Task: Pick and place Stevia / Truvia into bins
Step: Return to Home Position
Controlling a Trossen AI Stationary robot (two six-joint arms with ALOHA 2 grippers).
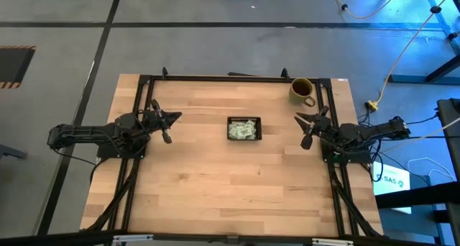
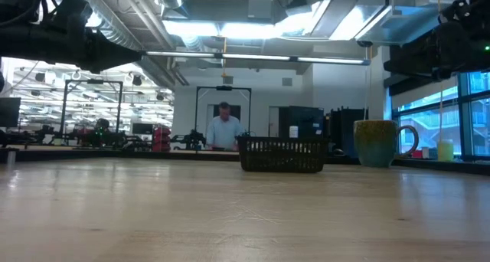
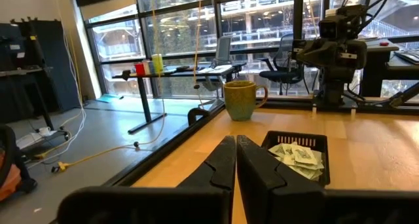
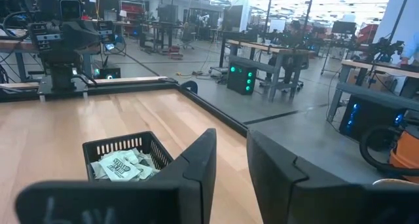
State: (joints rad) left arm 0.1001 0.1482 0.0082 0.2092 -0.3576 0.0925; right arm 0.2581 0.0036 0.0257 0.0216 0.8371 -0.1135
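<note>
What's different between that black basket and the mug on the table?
The black basket is low, rectangular and slotted; the mug is round, olive-yellow and taller, with a handle. The basket holds pale green and white packets; the mug's contents cannot be seen. The basket sits mid-table; the mug stands near a corner. Both rest upright on the wooden table.

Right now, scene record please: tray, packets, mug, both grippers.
black tray: mid-table, between the two arms
sweetener packets: piled inside the tray; none in view outside it
mug: upright near the table's far edge, on the right arm's side, apart from the tray
left gripper: raised, left of the tray, fingers together, holding nothing
right gripper: raised, right of the tray, fingers apart, holding nothing
person: in the room beyond the table
</note>
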